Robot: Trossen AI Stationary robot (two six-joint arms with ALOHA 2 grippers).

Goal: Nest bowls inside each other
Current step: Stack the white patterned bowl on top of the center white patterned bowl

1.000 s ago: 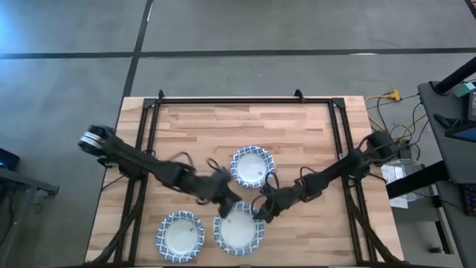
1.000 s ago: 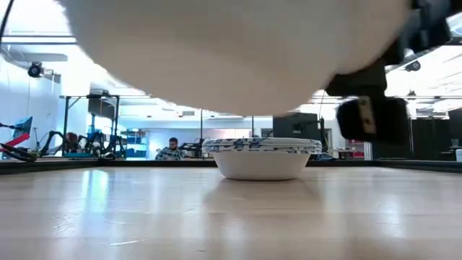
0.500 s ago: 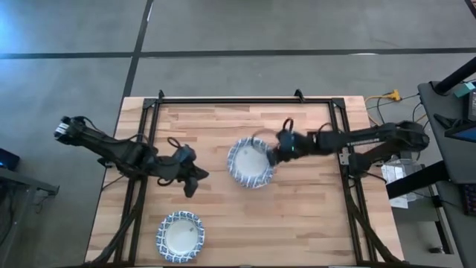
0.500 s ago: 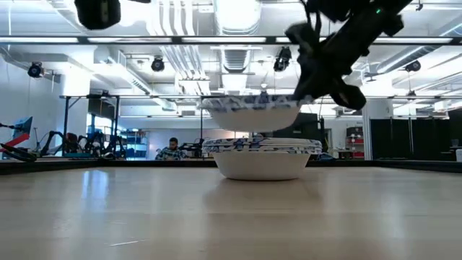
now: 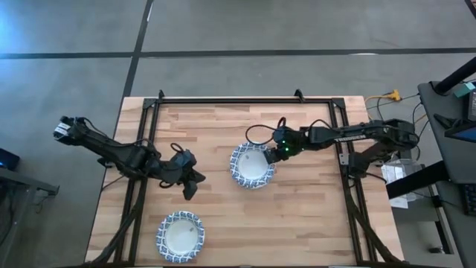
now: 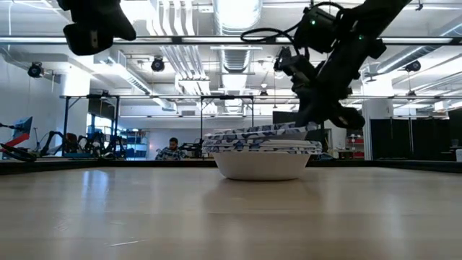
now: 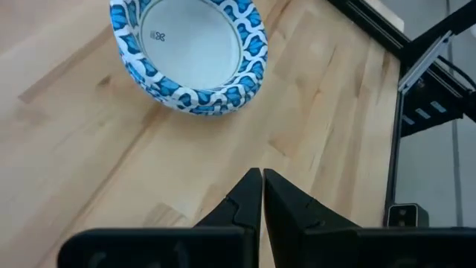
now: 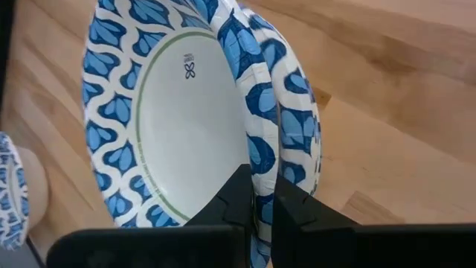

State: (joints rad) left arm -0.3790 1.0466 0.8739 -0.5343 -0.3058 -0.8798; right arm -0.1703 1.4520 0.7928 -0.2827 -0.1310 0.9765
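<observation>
The wooden bench (image 5: 201,126) carries a stack of bowls (image 5: 252,165) near its middle. The right hand (image 5: 277,152) is at that stack's rim, its fingers (image 8: 239,195) pinched on the rim of the top bowl (image 8: 178,112), which sits tilted in the bowl beneath it; the level view across the bench shows its rim raised on one side over the stack (image 6: 261,155). The left hand (image 5: 189,186) hangs above the bench to the left of the stack, closed and holding nothing, its fingers (image 7: 249,195) pressed together. A lone bowl (image 5: 180,236) rests at the bench's near edge, well apart from the stack, below and left of it in the overhead view.
</observation>
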